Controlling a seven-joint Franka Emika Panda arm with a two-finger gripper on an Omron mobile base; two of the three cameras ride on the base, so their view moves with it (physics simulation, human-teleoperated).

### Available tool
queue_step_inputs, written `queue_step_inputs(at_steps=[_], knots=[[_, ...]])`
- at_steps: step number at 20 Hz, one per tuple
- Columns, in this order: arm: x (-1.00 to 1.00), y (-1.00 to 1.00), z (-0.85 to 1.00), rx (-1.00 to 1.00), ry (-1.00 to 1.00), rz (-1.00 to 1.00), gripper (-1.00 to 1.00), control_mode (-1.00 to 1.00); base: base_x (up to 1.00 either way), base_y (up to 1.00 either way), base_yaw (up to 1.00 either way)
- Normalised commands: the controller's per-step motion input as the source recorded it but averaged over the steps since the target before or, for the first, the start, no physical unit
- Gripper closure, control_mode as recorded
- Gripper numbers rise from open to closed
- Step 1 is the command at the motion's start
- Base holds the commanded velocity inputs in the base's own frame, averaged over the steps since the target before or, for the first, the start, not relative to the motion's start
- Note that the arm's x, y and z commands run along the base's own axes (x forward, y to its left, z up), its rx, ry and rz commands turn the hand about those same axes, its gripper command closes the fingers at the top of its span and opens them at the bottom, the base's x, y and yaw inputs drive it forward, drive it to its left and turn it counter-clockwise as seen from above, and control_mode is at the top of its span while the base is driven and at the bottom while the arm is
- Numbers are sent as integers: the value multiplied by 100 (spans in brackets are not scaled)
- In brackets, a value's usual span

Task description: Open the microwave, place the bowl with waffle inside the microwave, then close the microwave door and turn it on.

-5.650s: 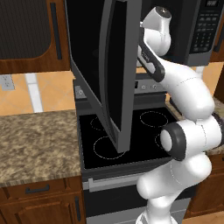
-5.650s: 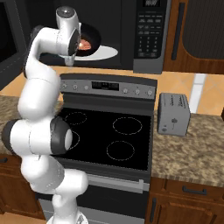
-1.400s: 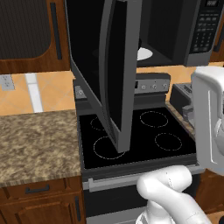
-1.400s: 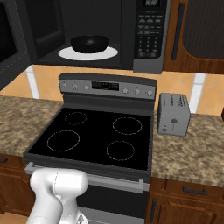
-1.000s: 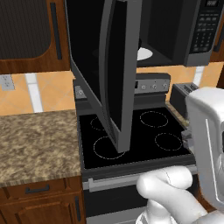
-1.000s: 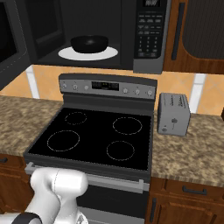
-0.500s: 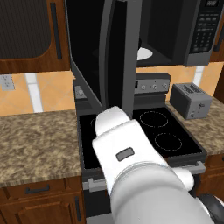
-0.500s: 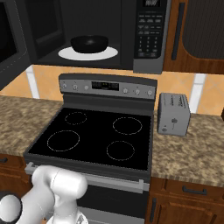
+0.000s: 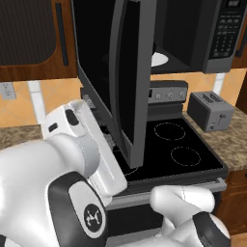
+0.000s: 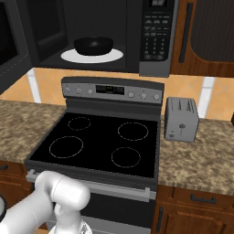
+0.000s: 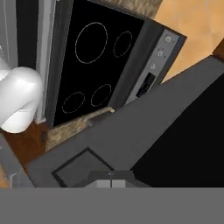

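The bowl with waffle (image 10: 93, 45) sits inside the microwave (image 10: 157, 32); the microwave door (image 9: 129, 82) hangs open (unchanged); the arm has swung left; end effector pinched closed, empty.

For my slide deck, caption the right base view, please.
Bowl with waffle sits on the turntable plate inside the open microwave, above the stove and toaster.

Black bowl (image 10: 93, 45) inside microwave (image 10: 155, 36), door (image 9: 126, 82) wide open.
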Motion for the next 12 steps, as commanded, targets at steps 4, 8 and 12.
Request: queue_step_inputs(at_steps=[4, 8, 12], knots=[[63, -41, 9, -9, -27, -23, 100, -100, 0, 0, 0], [42, -91, 11, -4, -23, -18, 100, -100, 0, 0, 0], [59, -100, 4, 0, -20, -11, 100, -100, 0, 0, 0]])
